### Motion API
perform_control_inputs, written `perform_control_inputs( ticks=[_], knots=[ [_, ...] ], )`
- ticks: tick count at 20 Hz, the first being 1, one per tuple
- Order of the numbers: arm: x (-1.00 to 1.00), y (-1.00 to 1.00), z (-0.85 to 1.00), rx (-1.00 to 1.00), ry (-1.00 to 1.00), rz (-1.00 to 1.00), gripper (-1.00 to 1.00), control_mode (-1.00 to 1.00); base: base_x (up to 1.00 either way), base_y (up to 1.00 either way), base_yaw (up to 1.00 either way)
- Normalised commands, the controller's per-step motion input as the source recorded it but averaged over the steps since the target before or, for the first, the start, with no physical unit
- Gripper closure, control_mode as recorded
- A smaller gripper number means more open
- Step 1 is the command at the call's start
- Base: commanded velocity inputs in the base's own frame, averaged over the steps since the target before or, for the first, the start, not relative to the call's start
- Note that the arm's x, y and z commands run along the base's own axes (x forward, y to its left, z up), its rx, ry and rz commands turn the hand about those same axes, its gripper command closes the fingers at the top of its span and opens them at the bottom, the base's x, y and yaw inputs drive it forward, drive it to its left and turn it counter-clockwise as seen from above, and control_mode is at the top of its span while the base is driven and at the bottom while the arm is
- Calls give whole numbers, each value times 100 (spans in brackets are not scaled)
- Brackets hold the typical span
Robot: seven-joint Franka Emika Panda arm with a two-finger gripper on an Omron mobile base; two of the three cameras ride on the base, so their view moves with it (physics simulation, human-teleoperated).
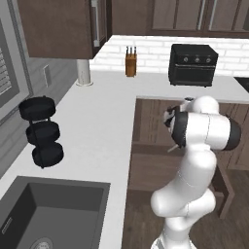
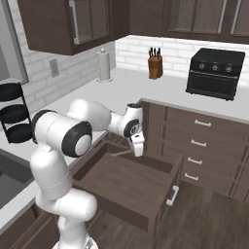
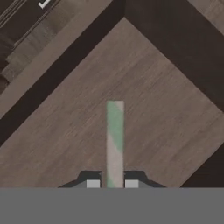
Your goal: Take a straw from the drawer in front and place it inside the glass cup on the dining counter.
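Gripping the straw (image 3: 115, 140) between its closed fingers, the gripper (image 2: 136, 146) hangs over the open drawer (image 2: 131, 187); lifting straight up should keep the straw clear of the drawer's walls.

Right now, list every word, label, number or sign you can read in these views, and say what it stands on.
No readable text in any view.
The black oven has three knobs, no legible marks.
The wall outlet is blank.
The knife block bears no label.
The straw, between the fingers, carries green and pale stripes, no lettering.
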Motion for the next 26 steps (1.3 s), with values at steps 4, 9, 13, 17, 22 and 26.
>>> perform_control_inputs(
  ticks=[4, 9, 13, 17, 22, 26],
  knots=[
    [-3, 0, 100, 0, 12, 31, 100, -100, 0, 0, 0],
    [-18, 3, 100, -5, 3, 43, 100, -100, 0, 0, 0],
    [-43, 0, 100, -10, -6, 48, 100, -100, 0, 0, 0],
    [-42, 3, 73, -9, -14, 45, 100, -100, 0, 0, 0],
    [-55, 0, 47, -1, -25, 25, 100, -100, 0, 0, 0],
    [-45, 14, 35, -1, -29, 2, 100, -100, 0, 0, 0]
  ],
)
